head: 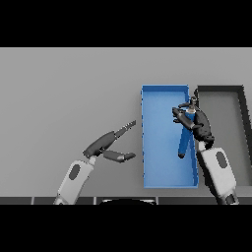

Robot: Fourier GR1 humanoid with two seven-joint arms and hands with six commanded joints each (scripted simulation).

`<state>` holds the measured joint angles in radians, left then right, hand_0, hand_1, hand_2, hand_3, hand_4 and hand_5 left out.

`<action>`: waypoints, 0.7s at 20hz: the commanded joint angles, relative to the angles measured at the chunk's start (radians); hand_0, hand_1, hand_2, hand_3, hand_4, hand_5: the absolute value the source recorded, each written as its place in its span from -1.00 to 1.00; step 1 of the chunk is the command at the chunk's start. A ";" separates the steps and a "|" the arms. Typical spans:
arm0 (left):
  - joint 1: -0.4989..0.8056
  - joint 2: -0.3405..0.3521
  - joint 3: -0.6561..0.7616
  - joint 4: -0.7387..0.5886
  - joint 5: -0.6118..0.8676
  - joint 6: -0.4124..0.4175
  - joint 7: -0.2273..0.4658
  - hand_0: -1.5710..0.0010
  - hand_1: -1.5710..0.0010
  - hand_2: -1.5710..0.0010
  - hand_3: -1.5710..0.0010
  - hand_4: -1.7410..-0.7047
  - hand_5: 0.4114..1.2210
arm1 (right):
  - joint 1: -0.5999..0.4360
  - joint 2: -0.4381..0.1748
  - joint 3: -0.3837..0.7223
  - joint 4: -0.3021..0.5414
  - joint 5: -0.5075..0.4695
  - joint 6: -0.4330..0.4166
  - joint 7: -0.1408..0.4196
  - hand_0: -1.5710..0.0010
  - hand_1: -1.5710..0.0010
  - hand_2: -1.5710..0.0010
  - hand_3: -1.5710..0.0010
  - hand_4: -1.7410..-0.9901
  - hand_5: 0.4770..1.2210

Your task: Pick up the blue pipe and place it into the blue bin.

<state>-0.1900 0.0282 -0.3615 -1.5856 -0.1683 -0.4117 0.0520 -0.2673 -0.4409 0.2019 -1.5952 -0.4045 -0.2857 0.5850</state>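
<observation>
— Head view: where's the long blue pipe [185,140]?
— Over the blue rectangular bin [165,177], right hand [197,123] fingers clamped round it.
— Left hand [110,142]?
— Fingers apart, above the grey bench [64,98].

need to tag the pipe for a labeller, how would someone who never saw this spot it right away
Find the blue bin right of centre on the grey table, beside a dark bin. Over its right half, the right hand grips the blue pipe, slanting down into the bin. It is a slim, darker blue rod.
</observation>
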 commanded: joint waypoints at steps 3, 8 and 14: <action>-0.001 -0.001 -0.001 0.011 -0.004 0.000 0.008 1.00 1.00 1.00 1.00 0.59 -0.80 | -0.021 -0.060 0.071 0.021 -0.104 -0.111 0.009 -0.73 -0.63 -0.57 0.54 -0.50 0.82; 0.010 -0.005 -0.009 0.005 -0.003 -0.001 -0.004 1.00 1.00 1.00 1.00 0.57 -0.80 | -0.121 -0.246 0.277 0.068 -0.228 -0.182 0.016 0.43 0.47 0.49 0.85 0.16 0.59; 0.018 -0.001 -0.009 0.001 0.000 -0.003 -0.011 1.00 1.00 1.00 1.00 0.57 -0.79 | -0.254 -0.421 0.582 0.112 -0.341 -0.113 0.025 0.85 0.86 0.87 0.96 0.47 -0.11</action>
<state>-0.1724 0.0270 -0.3704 -1.5851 -0.1688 -0.4144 0.0410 -0.5218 -0.8622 0.7835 -1.4839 -0.7452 -0.3983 0.6100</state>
